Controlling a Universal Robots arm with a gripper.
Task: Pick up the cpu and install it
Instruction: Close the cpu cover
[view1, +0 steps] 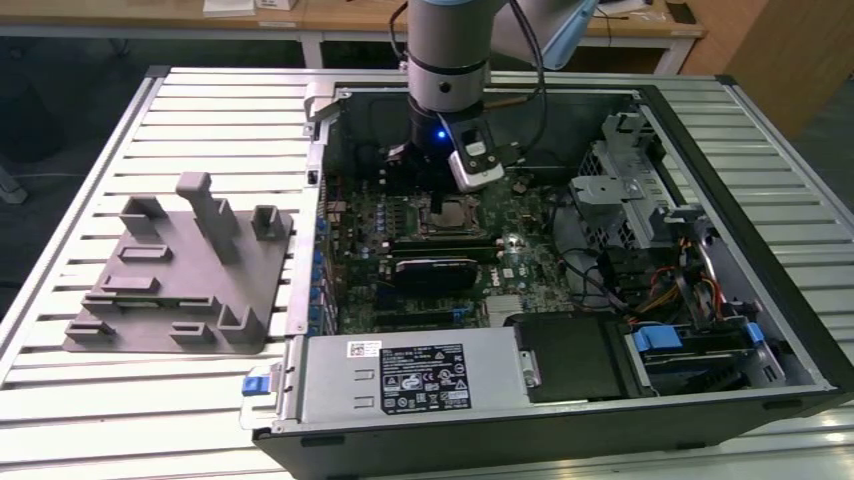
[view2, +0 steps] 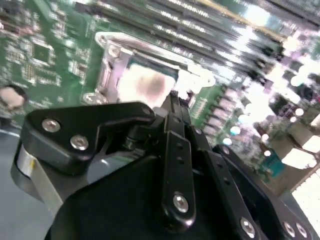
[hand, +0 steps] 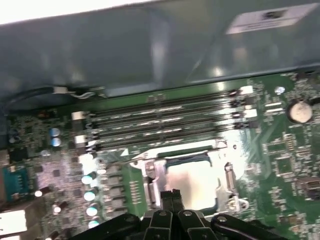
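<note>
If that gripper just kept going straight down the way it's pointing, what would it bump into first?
Most likely the cpu, which sits in the metal-framed socket on the motherboard. In both wrist views the gripper points at the chip's near edge, though depth is hard to judge.

White and black labels (view1: 420, 378) on power supply, print unreadable

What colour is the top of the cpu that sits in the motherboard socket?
Pale silvery-grey, reflecting light. The cpu shows best in the first wrist view, within the socket frame.
</note>
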